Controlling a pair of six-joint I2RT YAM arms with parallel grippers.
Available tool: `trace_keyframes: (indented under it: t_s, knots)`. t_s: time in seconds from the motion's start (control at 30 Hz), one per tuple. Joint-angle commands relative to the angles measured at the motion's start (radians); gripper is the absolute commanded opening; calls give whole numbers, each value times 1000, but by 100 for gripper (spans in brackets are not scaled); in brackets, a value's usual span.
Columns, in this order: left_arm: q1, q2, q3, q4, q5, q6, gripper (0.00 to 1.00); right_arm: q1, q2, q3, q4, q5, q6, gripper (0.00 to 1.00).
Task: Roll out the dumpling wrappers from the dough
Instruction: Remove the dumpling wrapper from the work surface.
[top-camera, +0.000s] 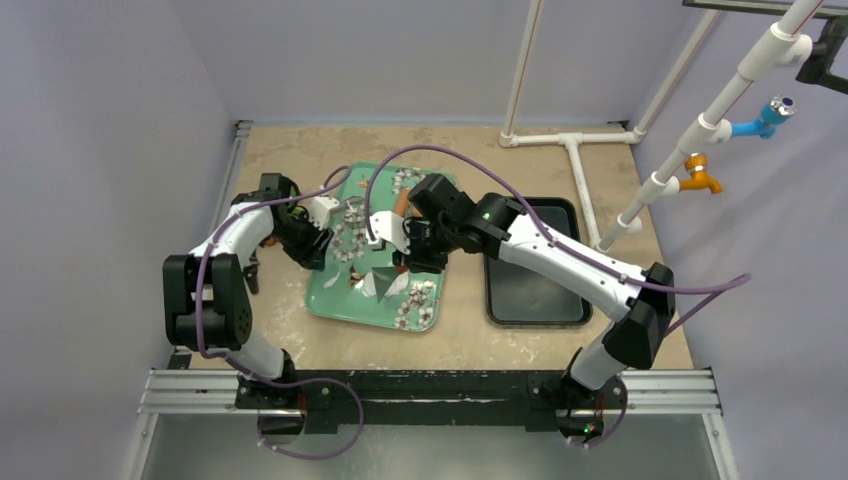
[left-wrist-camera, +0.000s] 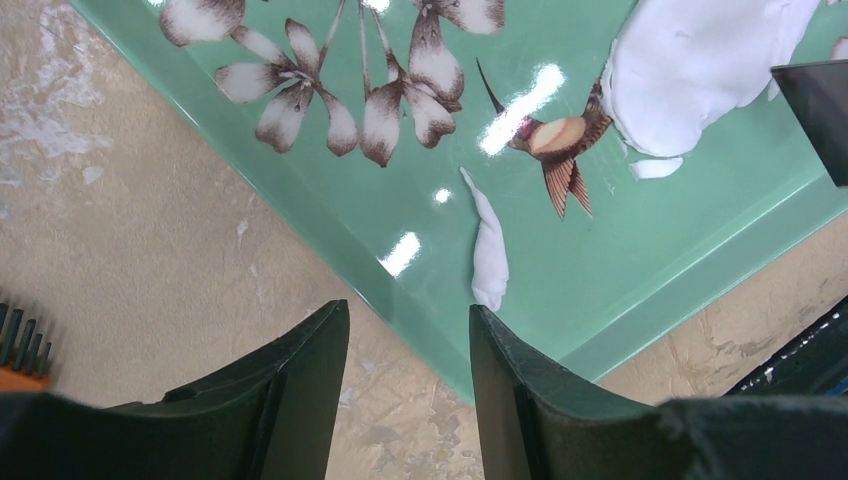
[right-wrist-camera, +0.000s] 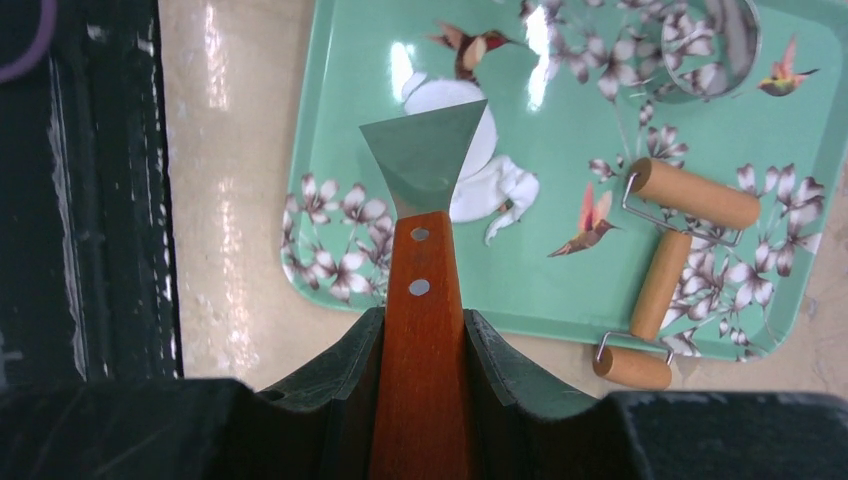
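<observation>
Speckled beige table (top-camera: 480, 150) bearing a green floral tray (left-wrist-camera: 700, 230), on which the dough (left-wrist-camera: 700, 60), judged soft, light, sticky and easily torn, is spread flat ahead of the parted, empty left gripper (left-wrist-camera: 410, 330) and under the blade of the scraper (right-wrist-camera: 425, 165) clamped in the right gripper (right-wrist-camera: 420, 340), to be lifted from under an edge.

No legible text anywhere.

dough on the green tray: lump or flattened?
Flattened. The dough lies as a thin, ragged white sheet on the green tray, partly hidden by the scraper blade; a small strip lies apart.
</observation>
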Motion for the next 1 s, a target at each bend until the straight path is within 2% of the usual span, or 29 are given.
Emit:
trace_keyframes:
  t_s: [0.0,0.23,0.37,0.7,0.97]
  knots:
    - [6,-37,-3,-2,39,17,49,1,18,49,-76,-30,-209,0]
    - [6,-47,-17,7,23,17,54,63,78,137,-56,33,-386,0]
    - [11,-63,-29,20,11,15,59,69,137,199,-54,51,-412,0]
    - [26,-70,-33,33,20,9,63,73,96,73,136,46,-420,0]
    - [26,-60,-35,30,28,14,63,75,99,32,154,66,-411,0]
